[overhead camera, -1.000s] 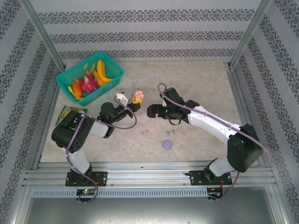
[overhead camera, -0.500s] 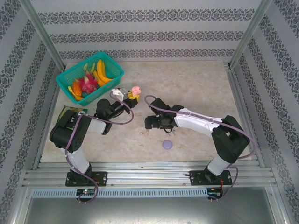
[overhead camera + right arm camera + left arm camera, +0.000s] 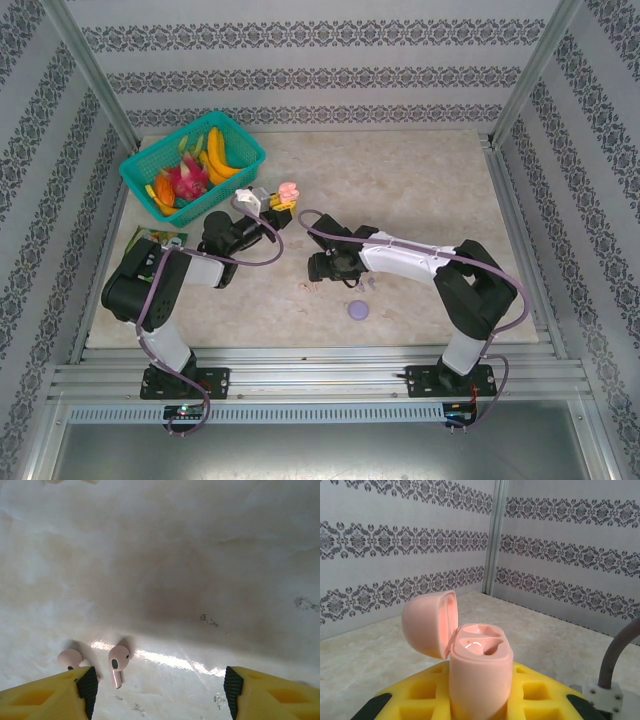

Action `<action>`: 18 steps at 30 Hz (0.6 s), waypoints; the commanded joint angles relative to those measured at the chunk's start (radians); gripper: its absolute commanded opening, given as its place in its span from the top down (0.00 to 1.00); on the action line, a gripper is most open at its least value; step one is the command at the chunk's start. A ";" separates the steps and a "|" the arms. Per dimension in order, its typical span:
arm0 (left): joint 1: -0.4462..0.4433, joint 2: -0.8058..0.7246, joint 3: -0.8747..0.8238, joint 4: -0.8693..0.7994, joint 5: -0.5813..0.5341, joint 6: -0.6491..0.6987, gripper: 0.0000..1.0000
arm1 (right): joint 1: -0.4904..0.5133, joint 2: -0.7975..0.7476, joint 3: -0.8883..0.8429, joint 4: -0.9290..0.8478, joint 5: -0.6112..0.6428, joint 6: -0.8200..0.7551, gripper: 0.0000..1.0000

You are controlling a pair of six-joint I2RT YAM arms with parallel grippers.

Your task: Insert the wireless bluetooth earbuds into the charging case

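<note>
My left gripper (image 3: pixel 274 204) is shut on the pink charging case (image 3: pixel 481 675) and holds it upright above the table. Its lid (image 3: pixel 427 622) is swung open to the left and both sockets look empty. The yellow fingers (image 3: pixel 415 695) flank the case body. My right gripper (image 3: pixel 157 692) hangs low over the table (image 3: pixel 200 555), jaws open. Two pale pink earbuds lie below it: one earbud (image 3: pixel 118 662) sits just inside the left finger (image 3: pixel 75 692), the other (image 3: pixel 69 657) is partly behind that finger. From above, the pink earbuds (image 3: pixel 310 287) lie just in front of the right gripper (image 3: pixel 318 268).
A round lilac case (image 3: pixel 358 310) lies shut near the front, with a small lilac bud (image 3: pixel 370 284) beside the right arm. A teal basket of fruit (image 3: pixel 190 165) stands at the back left, and a green packet (image 3: pixel 150 240) lies by the left arm.
The right arm has swung left and down toward the pink earbuds, and its jaws have narrowed somewhat. The left gripper with the case has drifted slightly back and left.
</note>
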 commanded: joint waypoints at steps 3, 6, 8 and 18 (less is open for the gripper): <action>0.021 -0.050 -0.034 0.066 0.004 -0.021 1.00 | 0.009 0.043 0.036 0.006 -0.005 -0.003 0.32; 0.021 -0.058 -0.046 0.065 0.003 -0.019 1.00 | 0.009 0.057 0.037 0.015 -0.016 -0.001 0.33; 0.022 -0.063 -0.053 0.066 -0.001 -0.019 1.00 | 0.009 0.065 0.039 0.021 -0.024 0.000 0.33; 0.023 -0.072 -0.067 0.066 -0.009 -0.015 1.00 | 0.022 0.106 0.067 0.028 -0.049 -0.001 0.36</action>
